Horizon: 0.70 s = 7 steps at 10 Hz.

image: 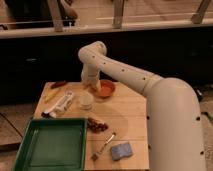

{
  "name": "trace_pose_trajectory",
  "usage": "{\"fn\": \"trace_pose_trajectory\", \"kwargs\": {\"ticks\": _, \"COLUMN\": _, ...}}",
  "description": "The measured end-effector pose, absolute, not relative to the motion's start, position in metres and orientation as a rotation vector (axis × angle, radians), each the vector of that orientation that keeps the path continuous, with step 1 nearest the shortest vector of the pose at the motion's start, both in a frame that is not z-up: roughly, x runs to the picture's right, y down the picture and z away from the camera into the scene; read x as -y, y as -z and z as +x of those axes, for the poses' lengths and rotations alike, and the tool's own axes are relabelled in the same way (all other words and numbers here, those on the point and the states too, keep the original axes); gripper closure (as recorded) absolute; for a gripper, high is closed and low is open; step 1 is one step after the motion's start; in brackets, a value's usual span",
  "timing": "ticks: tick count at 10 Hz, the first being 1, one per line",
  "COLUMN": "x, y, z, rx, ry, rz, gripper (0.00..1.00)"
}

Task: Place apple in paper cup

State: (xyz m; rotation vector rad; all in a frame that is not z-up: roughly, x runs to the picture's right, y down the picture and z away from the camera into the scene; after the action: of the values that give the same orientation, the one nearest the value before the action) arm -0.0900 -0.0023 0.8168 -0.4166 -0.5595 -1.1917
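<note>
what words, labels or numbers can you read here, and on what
No text here can be read.
White packet: dark print, too blurred to read.
Gripper, just left of the orange bowl: no marking visible.

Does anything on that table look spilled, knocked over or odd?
Nothing stands out. The paper cup stands upright beside the orange bowl, no spill shows, and the hand hangs shut at the bowl's left edge, behind the cup.
</note>
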Motion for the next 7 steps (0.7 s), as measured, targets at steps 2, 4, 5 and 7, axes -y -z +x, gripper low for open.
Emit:
{"fn": "trace_pose_trajectory", "kwargs": {"ticks": 2, "x": 0.0041, "y": -0.8183, "z": -0.0902, "rx": 0.569, "ry": 1.204, "rz": -0.412, "gripper": 0.96}}
{"fn": "trace_pose_trajectory", "kwargs": {"ticks": 4, "x": 0.0050, "y": -0.8189, "z": -0.0968, "rx": 0.585, "ry": 1.224, "rz": -0.410, "gripper": 0.96}}
{"fn": "trace_pose_trajectory", "kwargs": {"ticks": 5, "x": 0.0054, "y": -0.8189, "z": -0.0978, "rx": 0.589, "ry": 1.228, "rz": -0.409, "gripper": 0.96}}
{"fn": "trace_pose_trajectory", "kwargs": {"ticks": 7, "x": 0.0062, "y": -0.8194, "z": -0.0978, "rx": 0.598, "ry": 1.239, "rz": -0.409, "gripper": 0.96}}
